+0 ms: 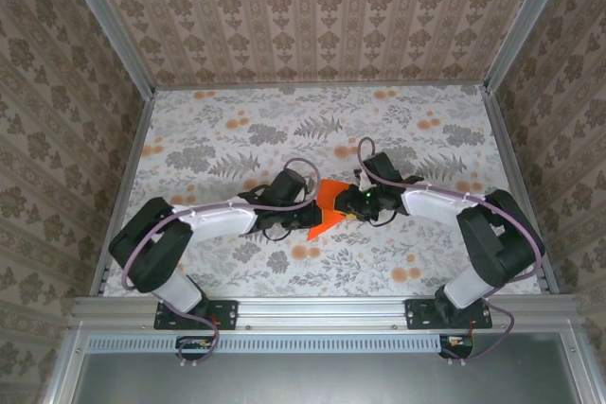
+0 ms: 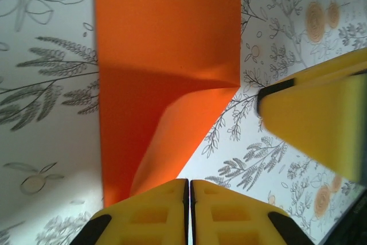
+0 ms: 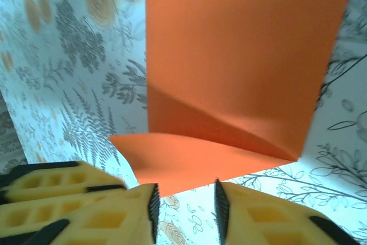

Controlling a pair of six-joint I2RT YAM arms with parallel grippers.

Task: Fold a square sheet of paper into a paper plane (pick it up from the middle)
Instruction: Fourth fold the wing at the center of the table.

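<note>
The square sheet of paper (image 1: pixel 327 203) is bright orange and lies creased on the flowered table between both grippers; a paper plane is out of view. In the left wrist view the sheet (image 2: pixel 166 55) has one flap folded over and lifting. My left gripper (image 2: pixel 189 183) sits at its near edge, jaws shut to a hairline slit with nothing seen between them. My right gripper (image 3: pixel 184 190) stands open at the opposite edge of the sheet (image 3: pixel 241 55), with only tablecloth between its fingers. From above, the left gripper (image 1: pixel 309 207) and right gripper (image 1: pixel 352 205) face each other across the paper.
The right gripper's yellow finger (image 2: pixel 315 124) shows in the left wrist view, close beside the sheet. The left gripper's fingers (image 3: pixel 51 190) show at the lower left of the right wrist view. Patterned walls enclose the table (image 1: pixel 237 130) on three sides.
</note>
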